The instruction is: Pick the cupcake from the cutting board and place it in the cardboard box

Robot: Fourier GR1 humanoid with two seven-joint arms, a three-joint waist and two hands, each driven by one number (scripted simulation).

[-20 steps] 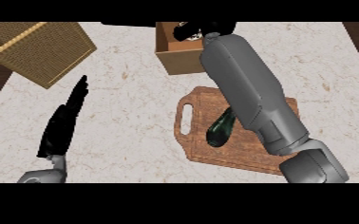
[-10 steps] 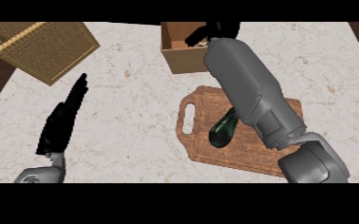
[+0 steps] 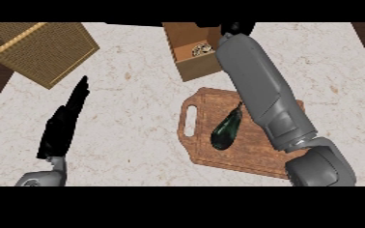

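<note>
From the head view, the cupcake sits inside the brown cardboard box. The right robot hand hangs above it, fingers unreadable. The left robot hand rests open, fingers straight, over the pale marbled bench. A dark green eggplant lies on the wooden cutting board.

Pale speckled stone counter, woven wicker basket at its far-left corner.

cupcake sits inside box, just beside r hand at the box's top edge; fingers mostly hidden. r forearm crosses the board, where a dark eggplant lies. l hand open, fingers straight, lower left. wicker basket top left.
</note>
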